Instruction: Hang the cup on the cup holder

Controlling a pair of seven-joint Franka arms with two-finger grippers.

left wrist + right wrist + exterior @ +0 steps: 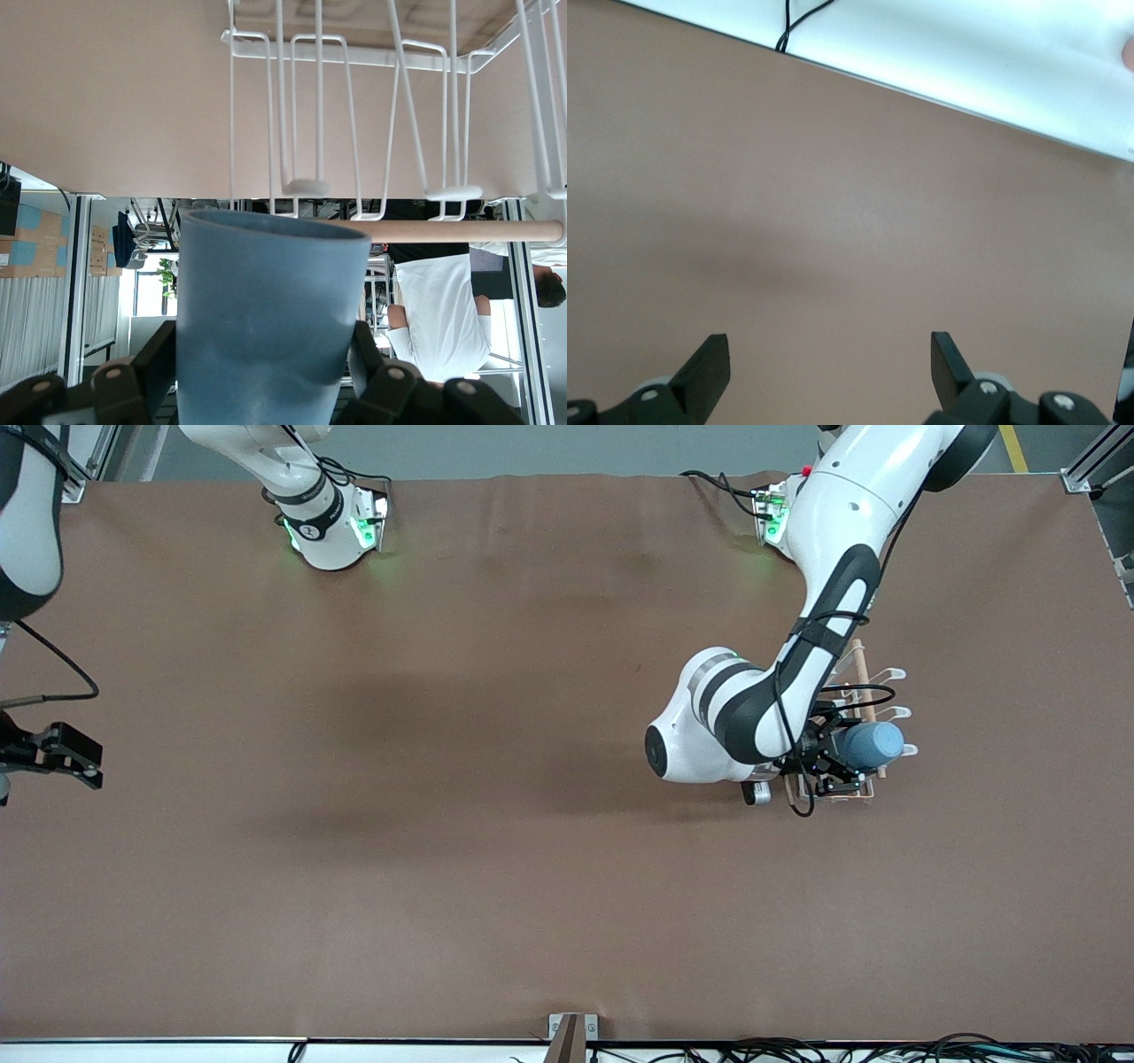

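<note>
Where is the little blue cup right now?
The small light blue plastic cup is held in the left gripper, over the white wire cup holder at the left arm's end.

Cup [266,319]: matt blue plastic, faint scuffs, smooth wall. Rack [319,115]: thin white coated wire, slight sheen; pale bare wooden rod [461,232] across top, smooth. Worktop [443,824]: brown matt sheet, cloth-like, soft creases. Left hand [831,760]: black matt plastic fingers [133,376]. Arm shells glossy white.

A lab: brown-covered test table [443,824], aluminium framing [1094,465], loose cables [797,1050]
</note>
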